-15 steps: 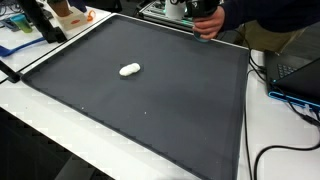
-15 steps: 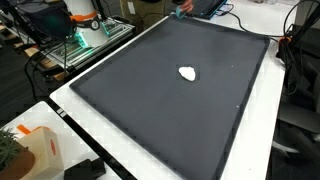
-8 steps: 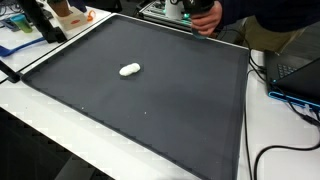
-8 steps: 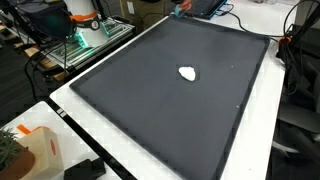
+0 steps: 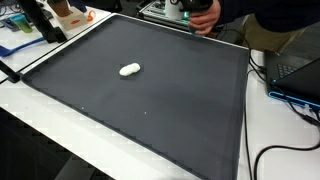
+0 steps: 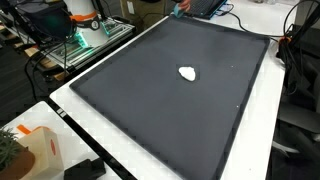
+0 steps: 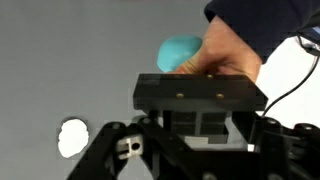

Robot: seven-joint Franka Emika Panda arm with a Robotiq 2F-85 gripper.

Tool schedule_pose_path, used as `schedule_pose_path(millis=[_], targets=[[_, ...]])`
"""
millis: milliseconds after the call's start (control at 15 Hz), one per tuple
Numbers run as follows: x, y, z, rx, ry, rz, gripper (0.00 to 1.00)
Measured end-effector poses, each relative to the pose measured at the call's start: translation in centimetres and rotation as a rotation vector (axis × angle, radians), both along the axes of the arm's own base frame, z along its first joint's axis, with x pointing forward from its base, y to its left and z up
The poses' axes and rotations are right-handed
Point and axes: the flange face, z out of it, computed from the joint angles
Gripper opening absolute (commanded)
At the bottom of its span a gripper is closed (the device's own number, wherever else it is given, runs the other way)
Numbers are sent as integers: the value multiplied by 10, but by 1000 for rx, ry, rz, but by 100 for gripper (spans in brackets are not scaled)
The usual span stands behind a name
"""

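Wrist view: the gripper [image 7: 200,100] fills the lower centre of the frame as a black block with linkages below it. Its fingers are not clearly separable from the housing, so I cannot tell whether the jaws are spread or pressed together. Nothing is seen held between them.

Directly above the gripper, in the upper centre, is a teal object [image 7: 178,52] with a rounded outline. It is held by a person's hand [image 7: 228,55], which enters from the upper right on a dark blue sleeve. The fingers wrap its right side. The hand and the teal object lie just beyond the top edge of the gripper housing; whether they touch it cannot be determined.

A white lump [image 7: 72,138] lies on the dark mat [image 7: 60,50] at lower left, well apart from the teal object. A black cable [image 7: 292,78] crosses the white surface at the right edge.

In an exterior view, the teal object [image 5: 204,31] sits at the far edge of the mat, top centre-right, under the hand and the arm's end. The white lump [image 5: 129,69] rests alone in the upper-left part of the mat. The mat covers most of a white table [image 5: 60,140].

In an exterior view from the opposite end, the white lump [image 6: 187,73] lies near mid-frame.
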Motion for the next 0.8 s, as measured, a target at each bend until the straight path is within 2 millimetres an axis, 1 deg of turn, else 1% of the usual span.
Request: schedule_pose_path(millis=[67, 133, 533, 600, 667, 733, 800], targets=[[0, 0, 0, 0, -1, 0, 38], [1, 0, 1, 0, -2, -1, 33], [2, 0, 3, 1, -5, -3, 33], [1, 0, 3, 1, -6, -3, 66], [1, 1, 3, 1, -5, -2, 85], [1, 1, 3, 2, -5, -2, 83], [1, 1, 3, 2, -5, -3, 49]])
